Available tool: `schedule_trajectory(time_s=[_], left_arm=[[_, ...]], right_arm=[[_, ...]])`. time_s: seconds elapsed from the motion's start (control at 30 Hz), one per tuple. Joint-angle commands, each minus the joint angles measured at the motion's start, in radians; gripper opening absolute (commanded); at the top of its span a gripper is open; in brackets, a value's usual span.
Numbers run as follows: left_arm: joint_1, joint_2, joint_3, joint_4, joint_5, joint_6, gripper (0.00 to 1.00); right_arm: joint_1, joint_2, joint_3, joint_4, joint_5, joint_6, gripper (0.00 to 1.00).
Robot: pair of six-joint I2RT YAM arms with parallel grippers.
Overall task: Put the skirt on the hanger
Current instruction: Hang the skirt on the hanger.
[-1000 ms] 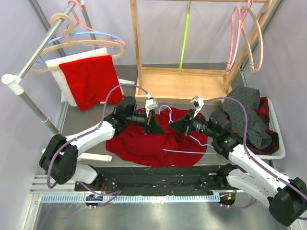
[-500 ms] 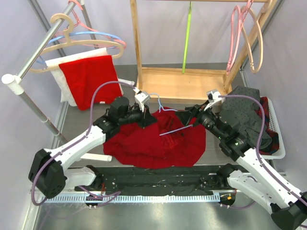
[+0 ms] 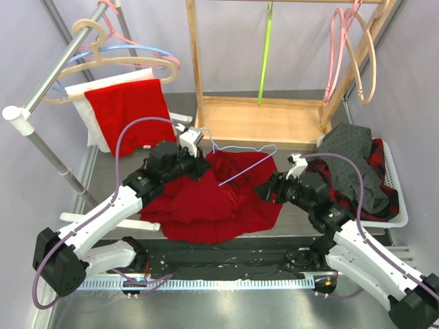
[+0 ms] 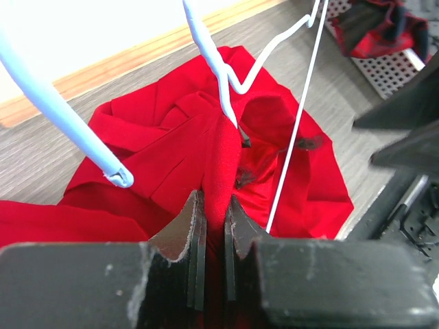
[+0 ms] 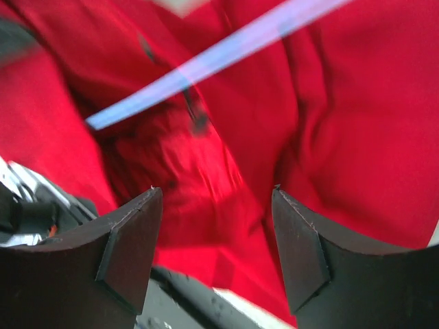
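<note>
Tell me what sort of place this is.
Probably a robot lab bench dressed up as a laundry or wardrobe corner. It has a metal clothes rail carrying hangers, a wooden garment rack, and a white basket piled with clothes.

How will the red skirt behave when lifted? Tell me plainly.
Likely floppy: the skirt lies in creased folds, and a thin ridge sits pinched in the left pincer. Probably light, so it should sag, not hold shape. It may snag the wire hanger crossing it.

skirt (image 3: 206,205): matt red cloth | hanger (image 4: 210,62): smooth pale wire | rack (image 3: 260,123): bare wood
</note>
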Motion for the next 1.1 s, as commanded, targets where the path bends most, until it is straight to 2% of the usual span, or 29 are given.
schedule_trajectory(time_s=[0.0, 0.27, 0.37, 0.47, 0.53, 0.57, 0.63, 0.67, 0.73, 0.77, 0.97, 1.07], left_arm=[[0.003, -0.029, 0.054, 0.005, -0.066, -0.021, 0.00], [0.003, -0.049, 0.056, -0.004, -0.045, -0.036, 0.00], [0.003, -0.064, 0.051, -0.013, -0.033, -0.040, 0.00], [0.004, -0.086, 0.047, -0.024, -0.019, -0.043, 0.00], [0.003, -0.099, 0.045, -0.035, -0.010, -0.044, 0.00], [0.003, -0.104, 0.044, -0.039, -0.007, -0.046, 0.00], [0.004, -0.118, 0.039, -0.044, -0.006, -0.050, 0.00], [0.003, -0.121, 0.038, -0.045, -0.005, -0.053, 0.00], [0.003, -0.133, 0.031, -0.047, -0.002, -0.056, 0.00], [0.004, -0.138, 0.027, -0.050, 0.004, -0.061, 0.00], [0.003, -0.185, 0.012, -0.103, -0.006, -0.063, 0.00], [0.003, -0.227, 0.005, -0.125, -0.037, -0.061, 0.00]], right_arm=[[0.014, 0.053, -0.078, 0.137, -0.068, 0.065, 0.69], [0.020, 0.255, -0.148, 0.373, -0.007, 0.075, 0.64], [0.019, 0.338, -0.142, 0.442, 0.002, 0.066, 0.56], [0.019, 0.409, -0.147, 0.505, 0.006, 0.063, 0.44], [0.020, 0.446, -0.155, 0.550, 0.010, 0.074, 0.40], [0.020, 0.458, -0.167, 0.593, 0.015, 0.082, 0.32], [0.019, 0.487, -0.167, 0.634, 0.024, 0.091, 0.24], [0.019, 0.493, -0.164, 0.644, 0.024, 0.091, 0.16], [0.020, 0.512, -0.152, 0.648, 0.030, 0.094, 0.08], [0.017, 0.522, -0.133, 0.647, 0.045, 0.097, 0.01], [-0.027, 0.544, -0.011, 0.543, 0.115, 0.105, 0.01], [-0.123, 0.547, 0.035, 0.509, 0.084, 0.163, 0.01]])
